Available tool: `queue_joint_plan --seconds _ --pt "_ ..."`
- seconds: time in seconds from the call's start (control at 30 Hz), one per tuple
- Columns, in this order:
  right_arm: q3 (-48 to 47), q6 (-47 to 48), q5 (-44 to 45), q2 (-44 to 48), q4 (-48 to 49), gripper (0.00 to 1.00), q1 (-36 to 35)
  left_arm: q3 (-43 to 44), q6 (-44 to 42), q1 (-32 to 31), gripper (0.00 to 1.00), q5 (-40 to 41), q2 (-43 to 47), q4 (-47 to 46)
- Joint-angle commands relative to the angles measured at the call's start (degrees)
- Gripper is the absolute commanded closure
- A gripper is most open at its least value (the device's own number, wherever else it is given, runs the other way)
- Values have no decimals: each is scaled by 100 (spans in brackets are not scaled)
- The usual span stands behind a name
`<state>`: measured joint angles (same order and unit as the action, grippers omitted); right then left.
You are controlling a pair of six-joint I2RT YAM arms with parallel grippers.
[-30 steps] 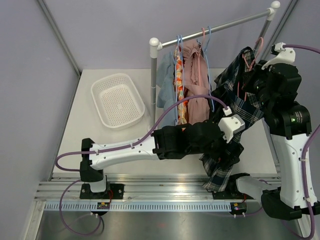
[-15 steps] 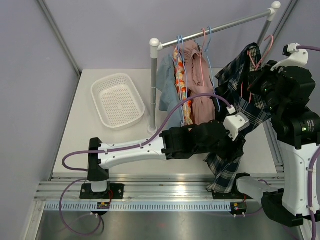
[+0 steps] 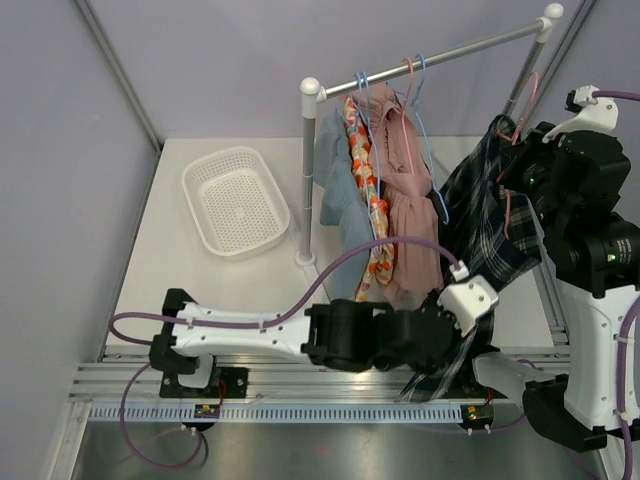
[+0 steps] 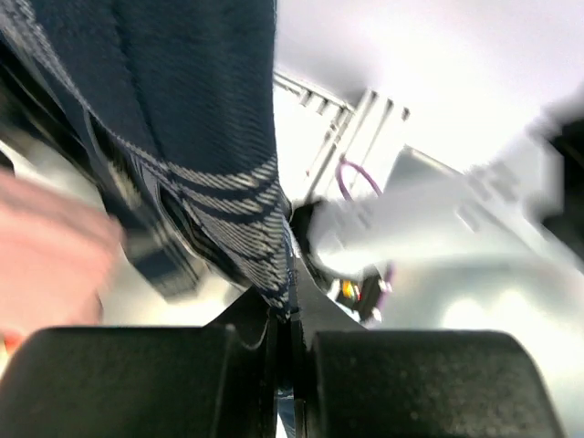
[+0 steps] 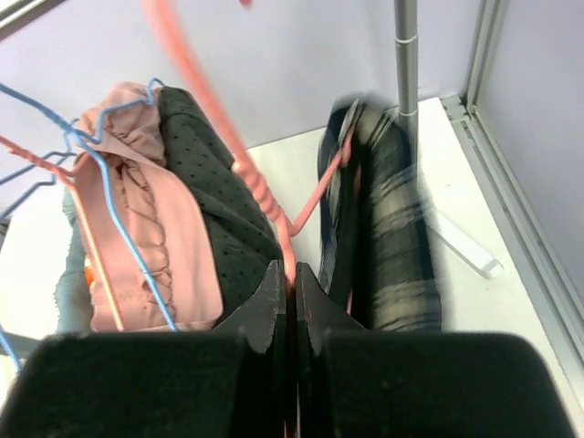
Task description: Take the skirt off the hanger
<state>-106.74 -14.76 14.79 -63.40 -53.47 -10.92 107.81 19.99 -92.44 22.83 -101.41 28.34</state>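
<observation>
Skirt [image 3: 482, 222] hangs at the right side of the desk [image 3: 200, 290], stretched taut between both arms. Its pink hanger [image 5: 258, 192] is pinched in the right tool [image 5: 294, 285]. The left tool [image 4: 292, 318] has just clamped on the hem, so it can probably be pulled off.

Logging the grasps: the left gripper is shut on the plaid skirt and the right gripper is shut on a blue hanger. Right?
Not quite. The right gripper is shut on a pink hanger, not a blue one, as the right wrist view shows. The left gripper is indeed shut on the plaid skirt.
</observation>
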Motion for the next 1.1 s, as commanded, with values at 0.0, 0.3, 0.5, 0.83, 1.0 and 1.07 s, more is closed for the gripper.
queue_joint_plan --seconds 0.0,0.3,0.5,0.83,1.0,1.07 --pt "-312 246 551 -190 847 100 -7 -259 22 -967 100 871 683 233" --pt "-339 53 526 -639 804 100 2 -1103 909 -2217 100 1865 657 1034" --pt "-515 -307 78 -429 -108 100 2 -1017 858 -1594 100 2165 490 867" --pt "-302 -415 -468 759 -867 100 2 529 480 1193 100 425 -755 1057" --pt "-822 -211 -336 302 -455 100 2 -678 866 783 100 459 -303 789" --pt "-945 -211 -362 -5 -209 100 2 -1856 1348 492 100 547 302 393"
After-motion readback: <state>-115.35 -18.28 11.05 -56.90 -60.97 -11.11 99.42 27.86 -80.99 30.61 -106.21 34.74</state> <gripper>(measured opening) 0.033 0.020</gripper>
